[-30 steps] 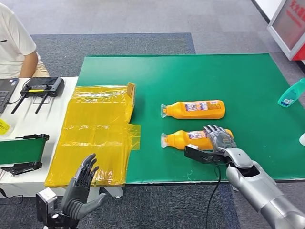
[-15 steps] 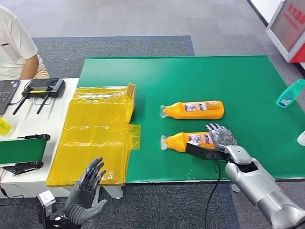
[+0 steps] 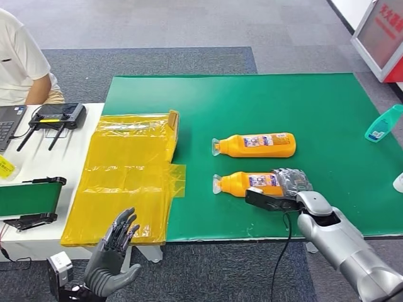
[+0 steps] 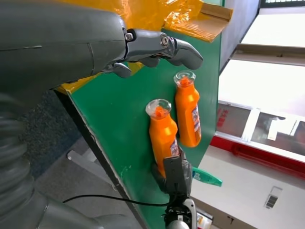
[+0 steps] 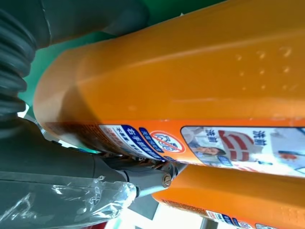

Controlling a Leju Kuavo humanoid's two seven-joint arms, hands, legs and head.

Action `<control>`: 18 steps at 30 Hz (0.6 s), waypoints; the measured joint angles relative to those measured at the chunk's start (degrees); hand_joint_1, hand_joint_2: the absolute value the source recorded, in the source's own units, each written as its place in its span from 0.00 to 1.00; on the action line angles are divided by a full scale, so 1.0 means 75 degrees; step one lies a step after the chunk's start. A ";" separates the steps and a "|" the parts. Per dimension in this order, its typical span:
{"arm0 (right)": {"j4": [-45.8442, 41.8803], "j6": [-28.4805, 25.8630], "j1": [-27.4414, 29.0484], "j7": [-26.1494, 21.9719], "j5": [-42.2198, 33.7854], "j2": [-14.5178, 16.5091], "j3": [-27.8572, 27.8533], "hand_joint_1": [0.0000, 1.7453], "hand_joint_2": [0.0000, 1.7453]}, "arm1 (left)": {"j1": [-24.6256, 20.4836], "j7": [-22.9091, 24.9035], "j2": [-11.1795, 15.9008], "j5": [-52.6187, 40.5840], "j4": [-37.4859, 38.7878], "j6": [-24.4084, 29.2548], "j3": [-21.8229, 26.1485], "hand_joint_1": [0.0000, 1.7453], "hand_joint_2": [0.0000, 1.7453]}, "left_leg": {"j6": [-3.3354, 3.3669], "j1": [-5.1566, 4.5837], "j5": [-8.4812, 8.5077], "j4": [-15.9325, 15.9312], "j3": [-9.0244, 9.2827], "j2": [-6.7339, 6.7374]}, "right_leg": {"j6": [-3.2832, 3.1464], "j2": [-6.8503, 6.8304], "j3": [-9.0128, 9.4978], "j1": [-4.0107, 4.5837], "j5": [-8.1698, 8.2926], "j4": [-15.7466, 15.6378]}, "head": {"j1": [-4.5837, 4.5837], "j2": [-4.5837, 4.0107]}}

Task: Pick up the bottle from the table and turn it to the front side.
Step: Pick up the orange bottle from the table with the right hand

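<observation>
Here, a green table mat (image 3: 285,100) serves as the landmark. On its left end lies a sheet of yellow plastic (image 3: 124,176). On the mat lie two orange bottles on their sides, side by side, caps pointing toward the plastic. The far bottle (image 3: 256,145) is untouched. The near bottle (image 3: 245,184) is the one being worked: the right hand (image 3: 291,182) covers its base end, fingers curled over the body and thumb alongside, so a grip looks to be forming. The bottle rests flat on the mat, so lifting and turning it to its front side are both left to do. The left hand (image 3: 114,248) hovers off the mat's near edge, fingers spread, holding nothing.
</observation>
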 joint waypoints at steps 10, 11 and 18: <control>-0.0462 -0.0464 0.0413 -0.0344 -0.0614 0.0038 -0.0057 1.00 1.00 | 0.0008 -0.0049 0.0017 -0.0358 -0.0002 0.0232 0.0003 0.00 1.00 | -0.0014 0.0003 -0.0019 0.0000 -0.0001 -0.0002 | -0.0009 0.0000 0.0000 0.0006 -0.0023 0.0001 | 0.0001 0.0000; -0.0655 -0.0581 0.0580 -0.0432 -0.0773 0.0080 -0.0124 1.00 1.00 | 0.0010 -0.0049 0.0012 -0.0399 -0.0008 0.0269 0.0005 0.00 1.00 | -0.0020 0.0004 -0.0024 0.0000 0.0000 -0.0002 | -0.0012 0.0002 0.0000 0.0008 -0.0025 0.0001 | 0.0000 0.0000; -0.2638 -0.1086 0.2226 -0.1080 -0.2077 0.0843 -0.0774 1.00 1.00 | 0.0067 -0.0049 -0.0138 -0.0392 -0.0198 0.0261 0.0077 0.00 1.00 | -0.0036 0.0015 -0.0037 -0.0005 -0.0010 -0.0002 | -0.0032 0.0000 -0.0010 0.0023 -0.0051 0.0004 | 0.0000 0.0000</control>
